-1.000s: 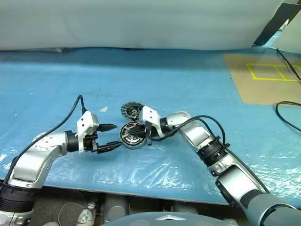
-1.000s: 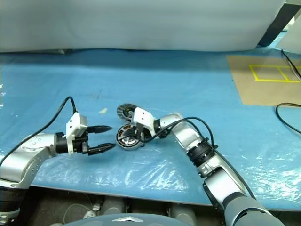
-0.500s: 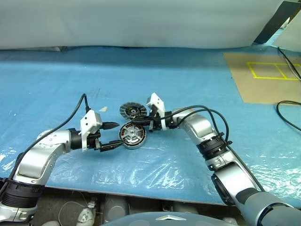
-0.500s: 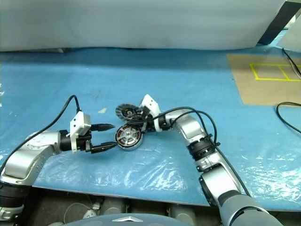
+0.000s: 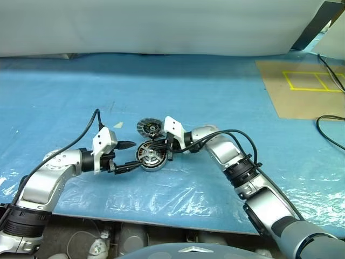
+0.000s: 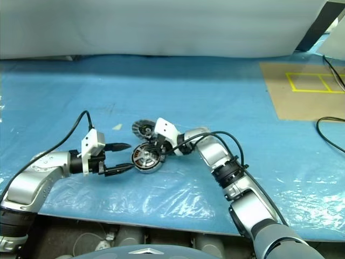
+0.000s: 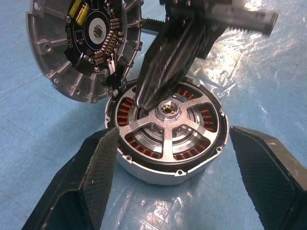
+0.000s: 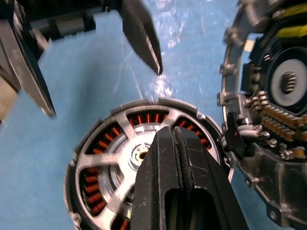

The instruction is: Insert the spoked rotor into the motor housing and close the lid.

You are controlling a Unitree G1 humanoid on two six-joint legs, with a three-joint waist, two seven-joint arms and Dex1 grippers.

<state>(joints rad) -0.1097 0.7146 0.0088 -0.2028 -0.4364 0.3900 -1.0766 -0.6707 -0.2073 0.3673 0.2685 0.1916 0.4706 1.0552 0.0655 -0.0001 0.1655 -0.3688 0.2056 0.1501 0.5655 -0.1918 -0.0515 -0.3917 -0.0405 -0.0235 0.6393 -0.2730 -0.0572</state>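
Copper windings show between the arms of the spoked rotor (image 7: 169, 125), which I judge already seated in the motor housing (image 5: 151, 156) on the blue sheet (image 5: 215, 97). Half a second ago my right gripper (image 5: 165, 147) was lifted and rolled above the housing; now it has dropped back, its two fingers pressed together with nothing between them, tips resting by the rotor's hub as if pressing it home. My left gripper (image 5: 129, 156) stays put, spread wide on either side of the housing, apart from it and holding nothing. The lid (image 5: 147, 128) leans just behind the housing, touching its rim, still to be closed.
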